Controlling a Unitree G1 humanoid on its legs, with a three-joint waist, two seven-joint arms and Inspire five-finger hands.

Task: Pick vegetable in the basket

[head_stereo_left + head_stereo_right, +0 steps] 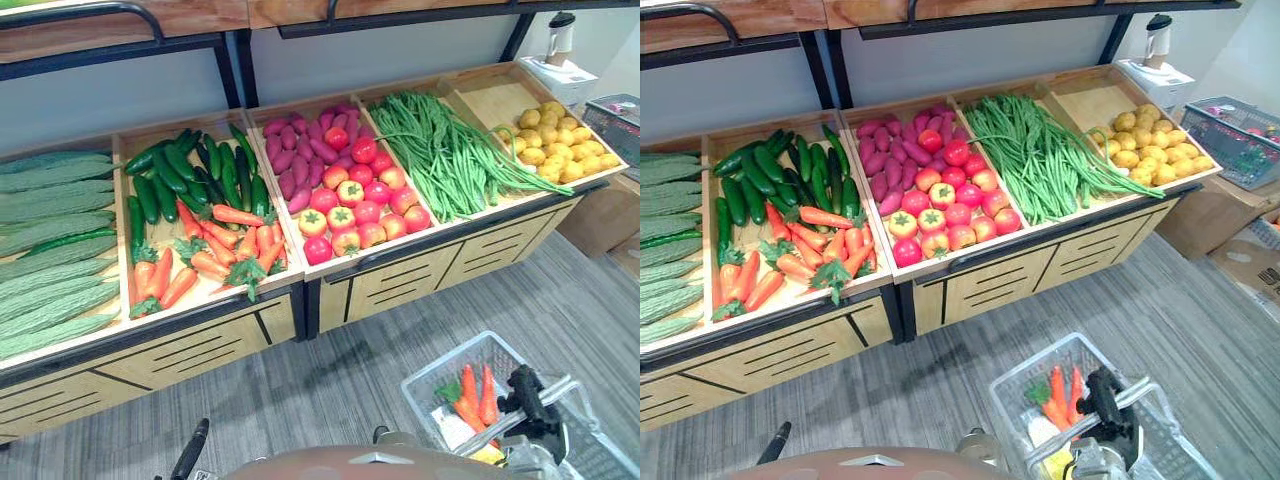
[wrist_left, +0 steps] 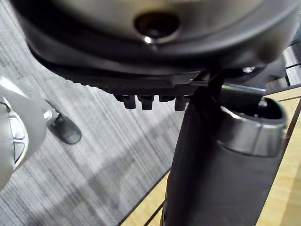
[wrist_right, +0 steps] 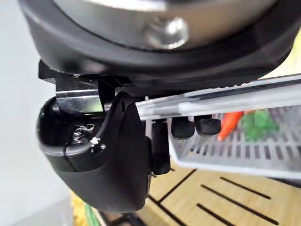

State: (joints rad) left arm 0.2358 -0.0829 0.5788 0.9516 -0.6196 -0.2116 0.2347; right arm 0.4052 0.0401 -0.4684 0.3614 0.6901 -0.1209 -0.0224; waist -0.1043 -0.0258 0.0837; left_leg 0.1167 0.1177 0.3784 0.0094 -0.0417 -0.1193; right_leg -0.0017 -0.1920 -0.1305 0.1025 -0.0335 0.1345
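**Obscured items.** The right hand [image 1: 530, 405] covers part of the basket [image 1: 440, 362], which is cut off at the lower right corner of the head views. A white and a yellow item lie low in the basket; neither can be identified. The left hand [image 1: 192, 448] shows at the lower edge, low and well apart from the counter [image 1: 400, 280]; its grip state cannot be told. The gourds [image 1: 50, 250] are cut off at the left edge.

**Hand state.** The right hand's fingers [image 3: 183, 127] are curled round the basket's clear handle [image 3: 225, 101], clamped on it.

**Task item.** The carrots in the basket [image 1: 470, 388]: two stand side by side, leaves down. A further orange piece below them is hard to separate.

**Counts.** One held basket. Five compartments on the counter, from left:
1. gourds
2. cucumbers [image 1: 180, 175] behind loose carrots [image 1: 210, 255]
3. purple sweet potatoes [image 1: 295, 150] behind tomatoes [image 1: 360, 205]
4. green beans [image 1: 440, 150]
5. potatoes [image 1: 555, 140], beside bare wood

The piles overlap, so the pieces cannot be counted exactly.

**Surroundings.** The held basket hangs over the grey floor [image 1: 330, 380], in front of the counter and apart from it. To the right are a second grey basket [image 1: 1235, 135], a dark-lidded jar [image 1: 1157, 40] and a cardboard box [image 1: 1250, 265].
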